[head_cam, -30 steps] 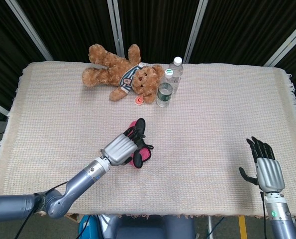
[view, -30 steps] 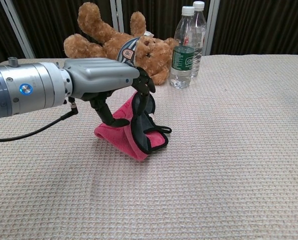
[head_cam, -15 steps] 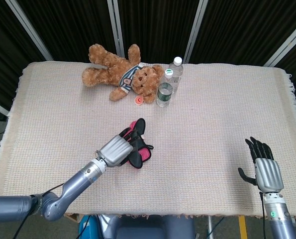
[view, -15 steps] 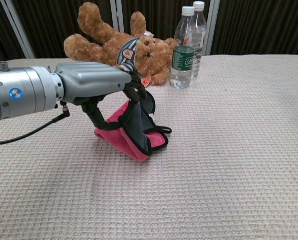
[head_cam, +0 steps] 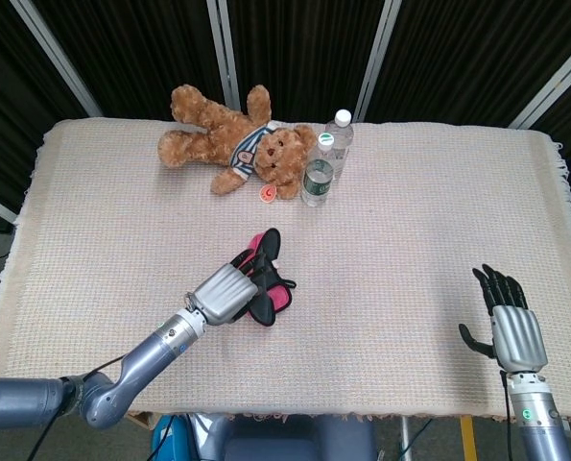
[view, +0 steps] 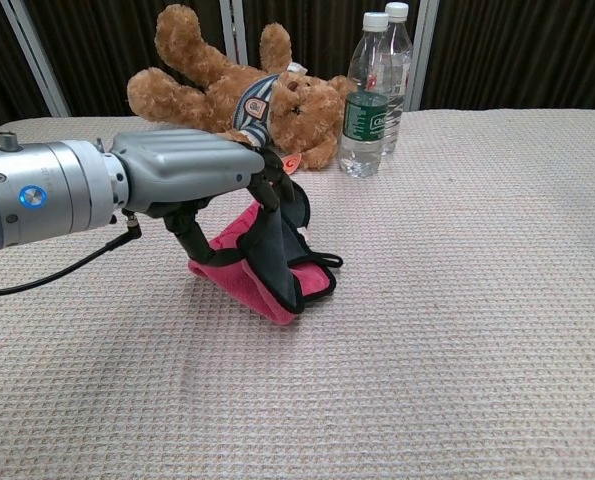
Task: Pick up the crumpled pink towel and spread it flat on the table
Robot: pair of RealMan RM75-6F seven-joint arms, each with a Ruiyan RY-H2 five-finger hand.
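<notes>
Pink crumpled towel (view: 262, 285) in metal left hand (view: 192, 170), peaked

much of the pink towel (head_cam: 275, 300) is covered by the left hand (head_cam: 229, 291) in the head view, but that it is actually gripped can be told from the chest view. the right hand (head_cam: 511, 322) is missed entirely by the chest view. the labels on the water bottles (view: 367, 100) are too small to be read.
</notes>
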